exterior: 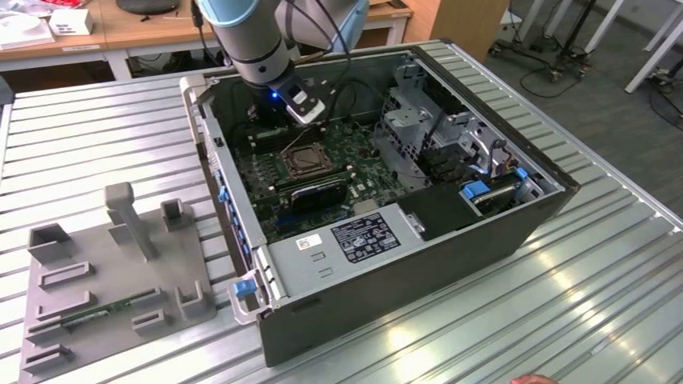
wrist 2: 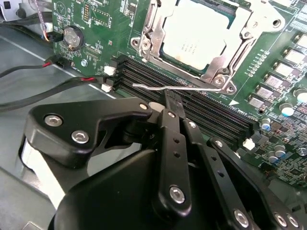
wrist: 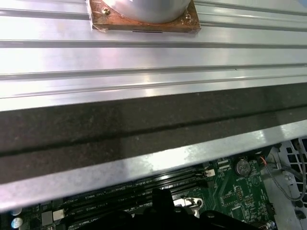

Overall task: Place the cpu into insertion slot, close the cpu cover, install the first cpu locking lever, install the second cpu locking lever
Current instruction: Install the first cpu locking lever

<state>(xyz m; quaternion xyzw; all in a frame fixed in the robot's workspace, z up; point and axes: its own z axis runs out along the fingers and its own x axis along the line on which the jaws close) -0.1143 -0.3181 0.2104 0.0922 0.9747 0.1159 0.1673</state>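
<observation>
**Chip seated and cover down; claw on a locking lever**

In the second wrist view the gripper (wrist 2: 171, 103) has its fingertips pressed together over the thin wire handle of a locking lever (wrist 2: 165, 87), which runs along the near edge of the socket, just above the long black memory slots (wrist 2: 192, 103). From this angle the tips meet right at the wire, so I judge it a pinch on the lever, or at least firm contact with it.

Just beyond the lever lies the cpu (wrist 2: 199, 33), its pale metal top flat inside the insertion slot (wrist 2: 144, 45). The cpu cover (wrist 2: 230, 52) is folded down around it, with the chip showing through the window. So the first two steps look finished.

The lever under the claw seems not yet hooked home. Whether the other lever is latched I cannot tell.

In the exterior view the gripper (exterior: 302, 106) reaches into the open computer case (exterior: 427, 240), just beside the insertion slot (exterior: 302, 160) on the green board (exterior: 256, 172). The case rests on a ribbed metal table (exterior: 597, 304), with a grey fixture tray (exterior: 107, 288) well apart toward the exterior view's left
</observation>
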